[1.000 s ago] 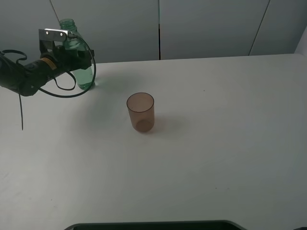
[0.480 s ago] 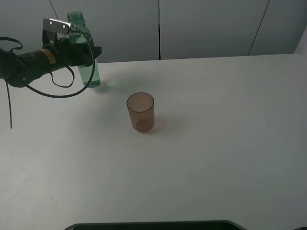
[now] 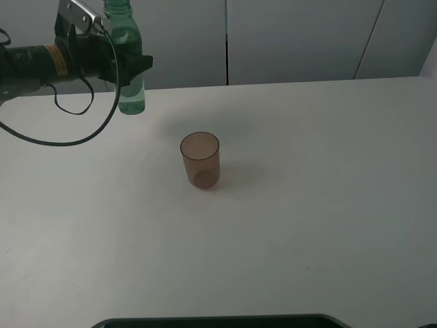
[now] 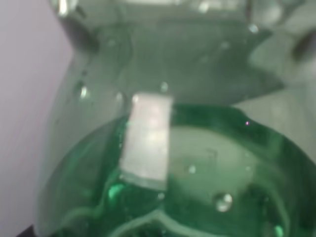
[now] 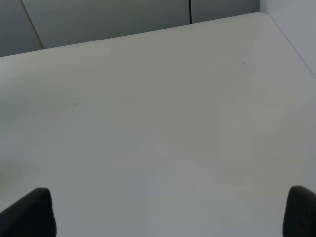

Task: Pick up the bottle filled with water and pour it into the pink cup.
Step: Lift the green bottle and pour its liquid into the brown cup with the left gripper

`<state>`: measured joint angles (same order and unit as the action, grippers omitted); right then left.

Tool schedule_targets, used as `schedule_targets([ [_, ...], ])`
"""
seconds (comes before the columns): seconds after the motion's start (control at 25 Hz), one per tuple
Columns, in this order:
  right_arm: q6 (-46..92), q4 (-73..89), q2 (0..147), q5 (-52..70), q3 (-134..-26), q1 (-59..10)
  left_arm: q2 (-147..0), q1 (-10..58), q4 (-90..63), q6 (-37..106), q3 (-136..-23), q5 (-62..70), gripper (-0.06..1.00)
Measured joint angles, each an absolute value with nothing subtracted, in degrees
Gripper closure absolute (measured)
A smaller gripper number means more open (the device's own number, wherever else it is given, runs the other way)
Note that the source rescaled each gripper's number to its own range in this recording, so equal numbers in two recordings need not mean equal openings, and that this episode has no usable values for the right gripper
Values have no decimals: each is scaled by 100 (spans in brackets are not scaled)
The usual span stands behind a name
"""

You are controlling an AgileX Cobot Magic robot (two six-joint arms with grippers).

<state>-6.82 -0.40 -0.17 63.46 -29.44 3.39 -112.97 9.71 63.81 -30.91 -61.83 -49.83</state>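
We grip the bottle (image 3: pixel 130 92) upright in our left fingers (image 3: pixel 142 65), well apart from the cup (image 3: pixel 200 160). Our right fingers (image 5: pixel 29 212) gape, empty.

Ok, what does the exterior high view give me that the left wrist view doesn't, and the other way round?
Only the exterior high view: the pink cup standing upright on the white table, apart from the arm, and the left tool shut on the upright bottle.
Only the left wrist view: a close-up through the green wall, with droplets and a pale rectangular patch; I cannot tell what that patch is.
Both share: the bottle, nothing else.
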Motion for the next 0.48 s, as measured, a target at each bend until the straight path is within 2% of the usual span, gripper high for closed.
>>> schedule_targets([
  [0.24, -682, -40, -17, 6346, -2944, 339, -11092, 1062, 7560, -3100, -6183, -4998, 94],
  [0.48, -682, -40, -17, 6346, -2944, 339, -11079, 1689, 8270, -2852, -6183, -3997, 94],
])
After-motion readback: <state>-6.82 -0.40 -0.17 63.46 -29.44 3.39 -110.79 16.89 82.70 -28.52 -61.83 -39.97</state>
